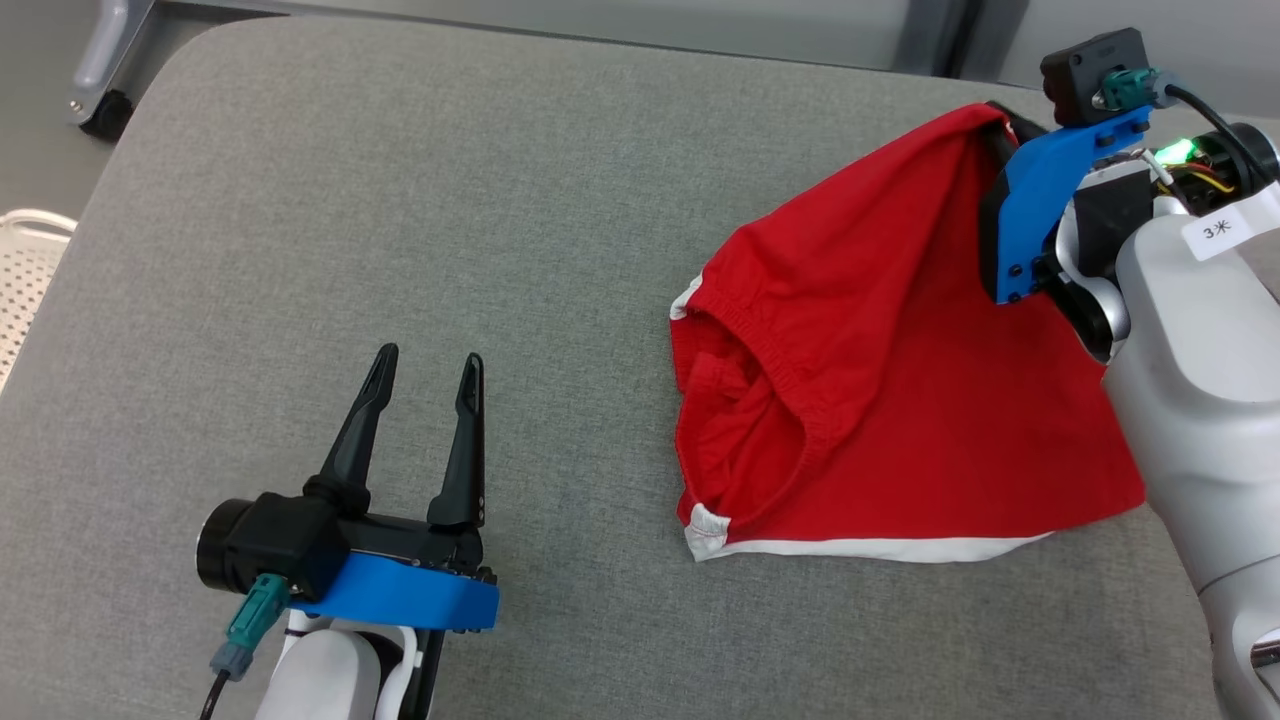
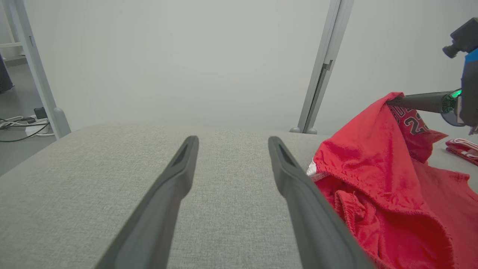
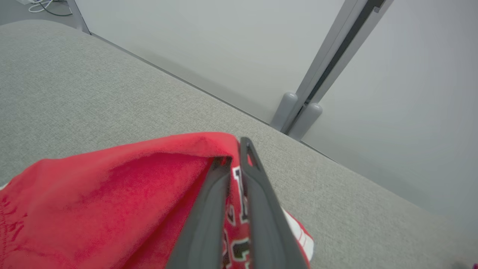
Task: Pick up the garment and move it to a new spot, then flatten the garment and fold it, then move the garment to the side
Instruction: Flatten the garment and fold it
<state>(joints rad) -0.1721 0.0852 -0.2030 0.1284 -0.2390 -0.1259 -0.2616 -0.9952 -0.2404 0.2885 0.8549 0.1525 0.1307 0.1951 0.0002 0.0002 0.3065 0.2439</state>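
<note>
Grey woven fabric covers the broad padded surface [image 1: 400, 200] that bears everything else; its rounded far left corner shows in the head view.

The red garment [image 1: 900, 380], trimmed in white along its near hem, occupies the right part of this surface. Its near edge and a gathered opening on its left side rest on the fabric. Its far right corner is raised to a peak. Black-and-white numerals show on the cloth in both wrist views, only partly legible.

The right gripper [image 3: 234, 151] is closed on that raised corner, with red cloth pinched between its two dark fingers. In the head view a blue camera mount partly hides these fingers, and the pale forearm covers the garment's right edge.

The left gripper [image 1: 430, 355] sits near left, well apart from the garment, its fingers spread with bare grey fabric between them.

A white perforated object [image 1: 30, 270], possibly a basket, is cut off by the left edge; its contents cannot be told.

A red strip with white trim [image 2: 461, 147] lies at the right edge of the left wrist view. Whether it belongs to the garment cannot be told.

A dark caster [image 1: 105, 110] stands beyond the far left corner.
</note>
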